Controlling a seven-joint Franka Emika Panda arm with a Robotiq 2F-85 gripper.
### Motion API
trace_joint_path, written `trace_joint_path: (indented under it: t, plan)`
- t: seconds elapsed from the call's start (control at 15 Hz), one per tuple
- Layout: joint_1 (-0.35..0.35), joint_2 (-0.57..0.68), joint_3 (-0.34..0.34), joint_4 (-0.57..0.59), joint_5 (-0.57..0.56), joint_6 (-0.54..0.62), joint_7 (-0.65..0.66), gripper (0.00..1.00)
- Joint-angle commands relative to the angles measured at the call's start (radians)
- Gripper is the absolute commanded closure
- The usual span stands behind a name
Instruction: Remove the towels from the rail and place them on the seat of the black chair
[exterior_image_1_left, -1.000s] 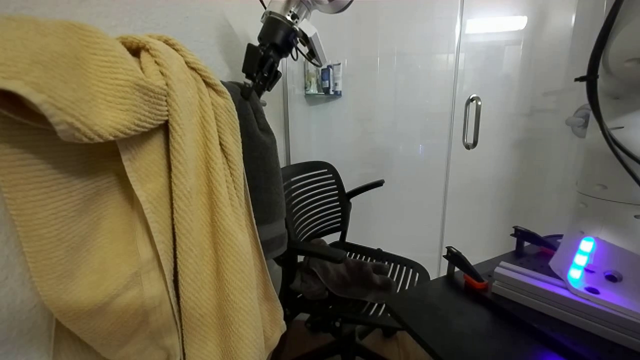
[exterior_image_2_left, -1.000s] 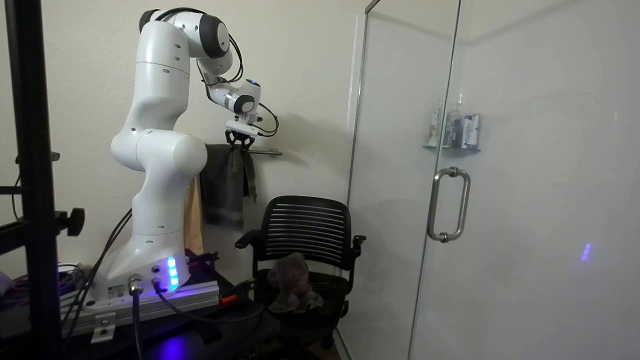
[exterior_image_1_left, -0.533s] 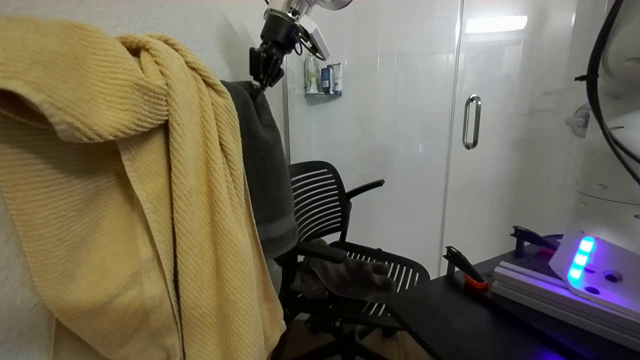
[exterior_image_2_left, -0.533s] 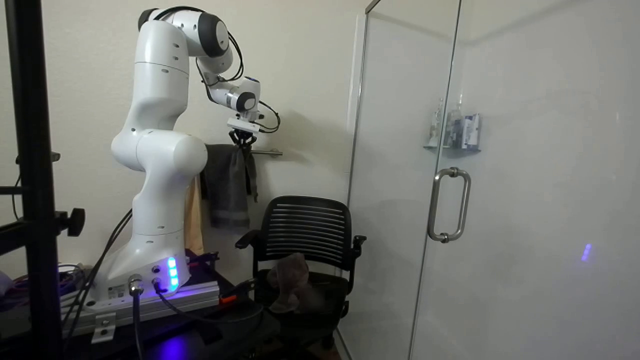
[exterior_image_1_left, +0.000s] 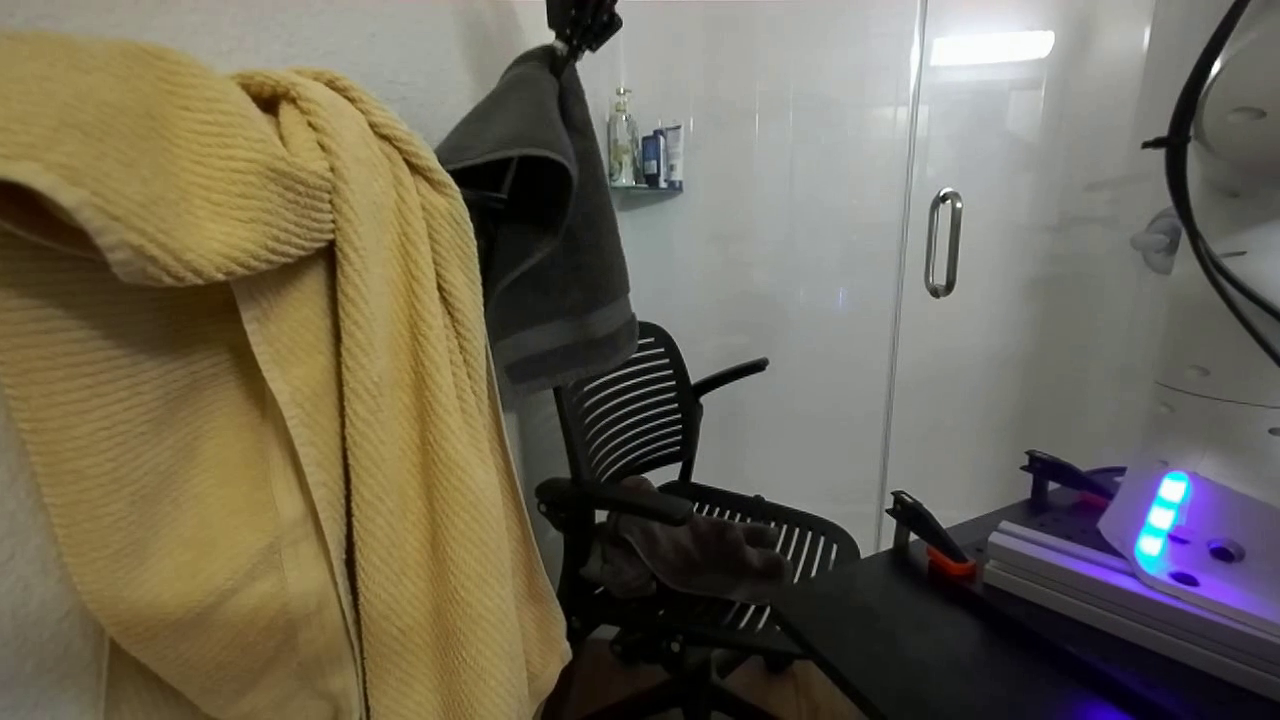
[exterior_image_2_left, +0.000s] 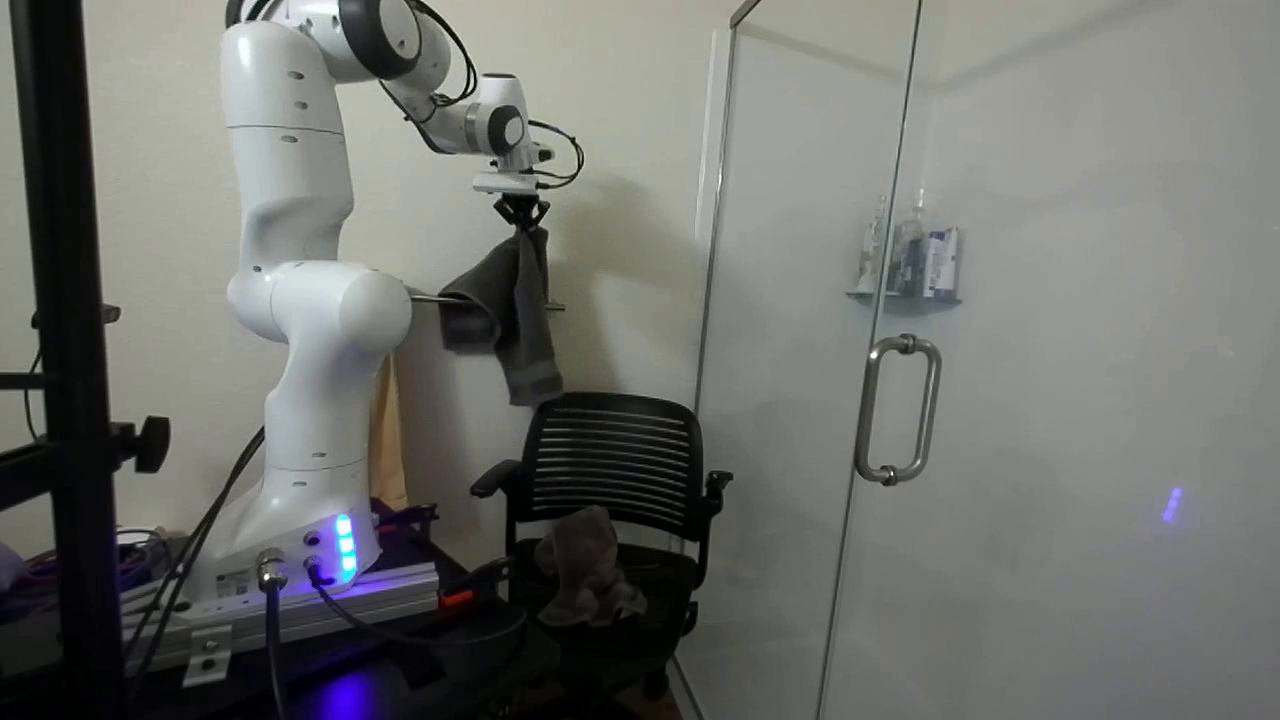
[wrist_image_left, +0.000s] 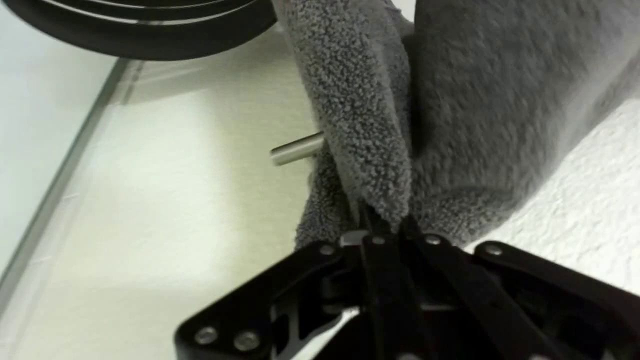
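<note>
One gripper (wrist_image_left: 389, 231), two fingers (wrist_image_left: 382, 260), pinched tight together on a gathered bit of the grey towel (exterior_image_1_left: 575, 270), and there's the cloth bunched right between the tips! It hangs high, folds fanning out below, one lower end overlapping the black chair (exterior_image_1_left: 640, 415) in an exterior view. One rail (wrist_image_left: 298, 148) here, its end poking out past the cloth in the wrist view, and whether the grey folds are clear of it, I cannot tell. Count the cloths, and it's three: grey in the grip, a big yellow towel (exterior_image_1_left: 310, 370) hanging along the wall (exterior_image_2_left: 620, 120) in thick folds, and a crumpled brownish-grey cloth (exterior_image_2_left: 585, 570) lying on the seat (exterior_image_1_left: 815, 535). One black chair, then, with two armrests (exterior_image_2_left: 495, 478). Over to the containers! One corner shelf (exterior_image_1_left: 650, 188), at least three standing on it: a pump bottle (exterior_image_1_left: 622, 145), a blue bottle (exterior_image_1_left: 653, 160), a pale tube (exterior_image_1_left: 674, 158), and what's inside them is too small to make out. Down on the black table (exterior_image_1_left: 900, 640), two clamps (exterior_image_1_left: 925, 527) with red-orange parts, near the one arm base (exterior_image_1_left: 1215, 530), its single light strip (exterior_image_1_left: 1163, 517) glowing blue, and on the glass door (exterior_image_2_left: 1000, 550), one metal handle (exterior_image_2_left: 931, 415)
</note>
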Motion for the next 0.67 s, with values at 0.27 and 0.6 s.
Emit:
trace_joint_path:
  t: [0.27, 0.6]
  plan:
    - [-0.147, -0.223, 0.008, 0.069, -0.285, -0.184, 0.347, 0.98]
    - [-0.152, -0.267, -0.098, 0.023, -0.13, -0.27, 0.351, 0.98]
